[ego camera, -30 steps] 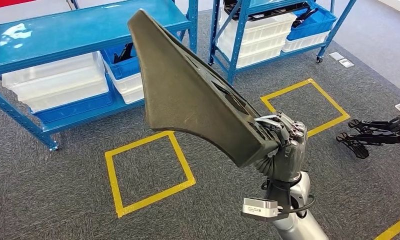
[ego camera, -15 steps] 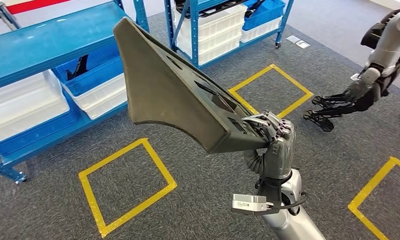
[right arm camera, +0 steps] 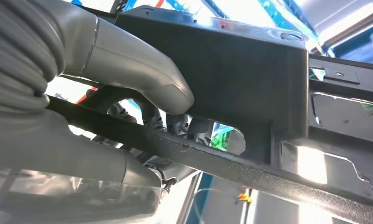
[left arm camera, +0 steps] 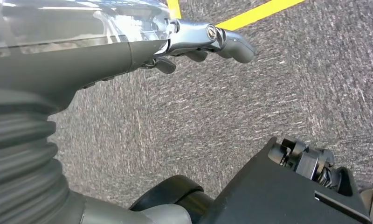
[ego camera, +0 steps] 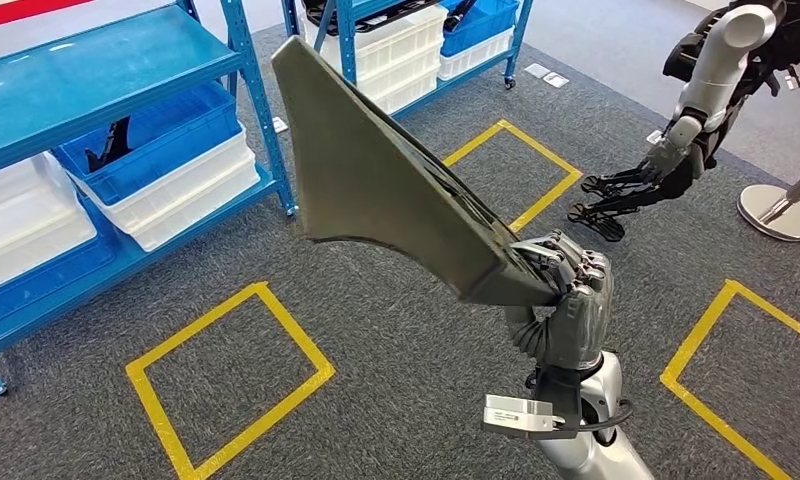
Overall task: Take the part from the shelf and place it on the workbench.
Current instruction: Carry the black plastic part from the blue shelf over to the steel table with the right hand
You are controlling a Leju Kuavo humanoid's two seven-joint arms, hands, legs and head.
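My right hand (ego camera: pixel 561 300) is clamped on the narrow end of the part (ego camera: pixel 386 190), a dark flat wing-shaped panel, w/ thumb (right arm camera: pixel 142 74) over its thick edge. Part's off the shelf (ego camera: pixel 106 70), carried over carpet. Long axis runs up and far-left from my hand; broad tip nears the shelf post (ego camera: pixel 261 110), so that's the edge to watch. Left hand (left arm camera: pixel 208 39) hangs low, holds nothing; fingers curled or loose, can't tell. Another robot (ego camera: pixel 696 110) far right. Workbench unseen; open floor right.

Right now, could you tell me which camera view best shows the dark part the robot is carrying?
The head view: it shows the whole dark part raised over the carpet, gripped at its narrow end by the right hand. The right wrist view shows just its ribbed underside at the grip.
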